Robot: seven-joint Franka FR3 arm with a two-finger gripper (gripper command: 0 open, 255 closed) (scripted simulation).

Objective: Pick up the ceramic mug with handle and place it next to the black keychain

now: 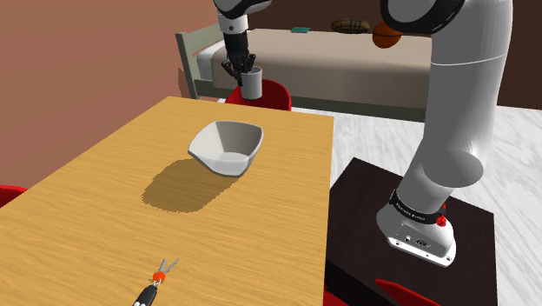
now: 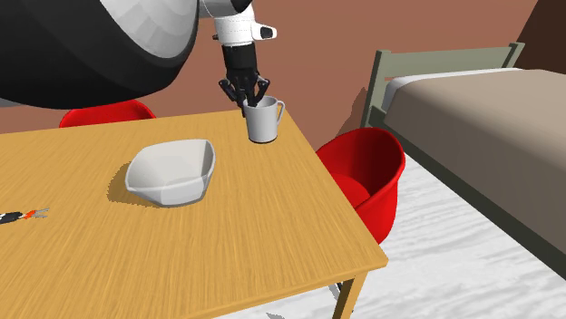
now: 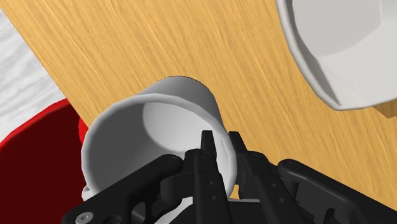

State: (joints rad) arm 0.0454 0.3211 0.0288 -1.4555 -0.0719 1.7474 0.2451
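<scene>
A plain white mug with a handle point(image 1: 253, 83) point(image 2: 263, 122) point(image 3: 153, 127) hangs a little above the far end of the wooden table point(image 1: 95, 182) point(image 2: 227, 245). My black gripper point(image 1: 241, 68) point(image 2: 248, 98) point(image 3: 219, 140) is shut on the mug's rim, one finger inside the wall and one outside. The handle points away from the gripper in the second exterior view. The black keychain point(image 1: 155, 285) point(image 2: 22, 216), with an orange-red bead and metal prongs, lies at the table's near end in the shoulder view, far from the mug.
A white bowl point(image 1: 228, 148) point(image 2: 172, 170) point(image 3: 343, 51) stands on the table between mug and keychain. Red chairs point(image 1: 271, 94) point(image 2: 363, 168) sit at the table's far edge. Beyond them is a bed point(image 1: 347, 61) point(image 2: 472, 100). The dark stand point(image 1: 408, 261) is beside the table.
</scene>
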